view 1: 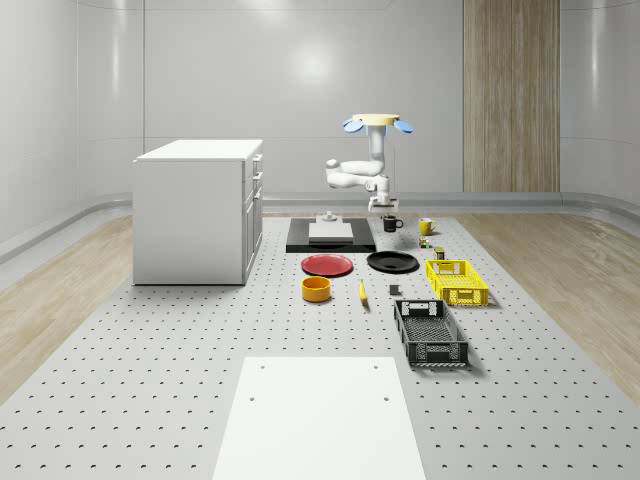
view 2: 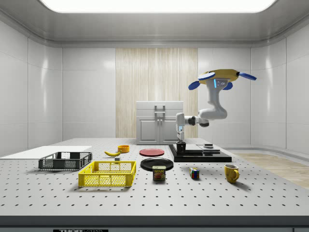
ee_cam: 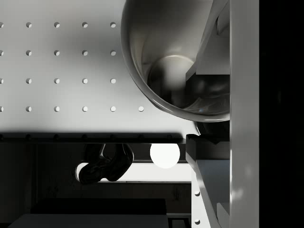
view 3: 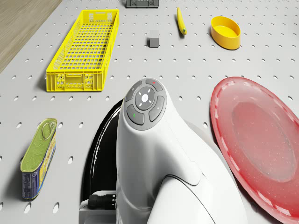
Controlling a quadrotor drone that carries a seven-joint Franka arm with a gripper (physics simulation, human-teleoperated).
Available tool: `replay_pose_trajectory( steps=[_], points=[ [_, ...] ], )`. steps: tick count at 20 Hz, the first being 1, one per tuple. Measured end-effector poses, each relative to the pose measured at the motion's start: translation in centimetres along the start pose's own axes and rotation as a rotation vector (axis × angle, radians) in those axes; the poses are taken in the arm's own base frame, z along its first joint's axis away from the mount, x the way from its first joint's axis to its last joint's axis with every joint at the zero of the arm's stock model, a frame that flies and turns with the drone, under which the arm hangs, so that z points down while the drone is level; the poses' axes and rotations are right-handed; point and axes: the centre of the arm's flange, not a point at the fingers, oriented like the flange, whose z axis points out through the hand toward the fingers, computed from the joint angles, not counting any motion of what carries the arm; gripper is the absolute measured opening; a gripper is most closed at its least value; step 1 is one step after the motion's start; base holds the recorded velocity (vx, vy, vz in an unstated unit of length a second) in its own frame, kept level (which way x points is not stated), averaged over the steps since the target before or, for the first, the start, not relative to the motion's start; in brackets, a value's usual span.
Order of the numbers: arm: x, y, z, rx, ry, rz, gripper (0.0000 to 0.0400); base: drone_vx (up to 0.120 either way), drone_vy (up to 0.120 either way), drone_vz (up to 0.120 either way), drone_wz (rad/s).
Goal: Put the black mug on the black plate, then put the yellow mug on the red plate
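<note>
The black mug [view 1: 392,223] is held in my gripper above the table behind the black plate [view 1: 392,262], which lies beside the red plate [view 1: 327,264]. The drone [view 1: 378,122] hovers over the mug, its arm bent down. My gripper [view 1: 385,209] hangs right on top of the mug [view 2: 180,147]. In the wrist view the gripper [ee_cam: 192,107] is closed on the mug, with one finger [ee_cam: 211,42] inside the mug [ee_cam: 142,85] and the other outside its wall. The yellow mug [view 1: 426,226] stands to the whole-scene view's right of the black mug, seen also as the yellow mug [view 2: 231,172].
A black platform [view 1: 330,240] with a white block lies beside the mug, and a white cabinet [view 1: 200,210] stands further left. A can [view 2: 159,173], a cube [view 2: 194,173], a yellow crate [view 1: 457,281], a black crate [view 1: 430,332], a banana [view 1: 363,292] and a yellow bowl [view 1: 316,289] lie nearer the front.
</note>
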Motion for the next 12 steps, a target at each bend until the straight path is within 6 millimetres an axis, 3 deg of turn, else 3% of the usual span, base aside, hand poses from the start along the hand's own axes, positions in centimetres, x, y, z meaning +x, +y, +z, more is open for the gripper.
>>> replay_pose_trajectory(
  steps=[12],
  points=[
    [0.0, 0.0, 0.0, 0.0, 0.0, 0.0, 0.011, 0.12, 0.0, 0.0, 0.0]
  ],
)
